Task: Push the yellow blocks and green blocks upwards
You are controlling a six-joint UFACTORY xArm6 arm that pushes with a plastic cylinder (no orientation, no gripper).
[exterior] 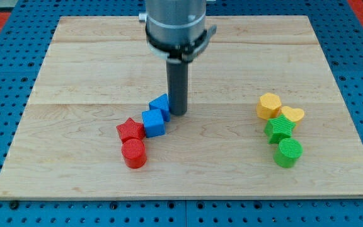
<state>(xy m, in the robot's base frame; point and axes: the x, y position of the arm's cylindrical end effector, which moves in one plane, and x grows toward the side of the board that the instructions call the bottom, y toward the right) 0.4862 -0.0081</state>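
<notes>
- No text, label, brand, number or sign can be read anywhere in the camera view.
- The pale wooden board surface (93,57) shows only plain grain, with no markings.
- The small coloured plastic blocks carry no lettering on any visible face.
- The grey metal cylinder of the arm (175,22) and its straight dark rod show no legible marks.
- The blue perforated base (5,57) around the board bears only rows of holes.
</notes>
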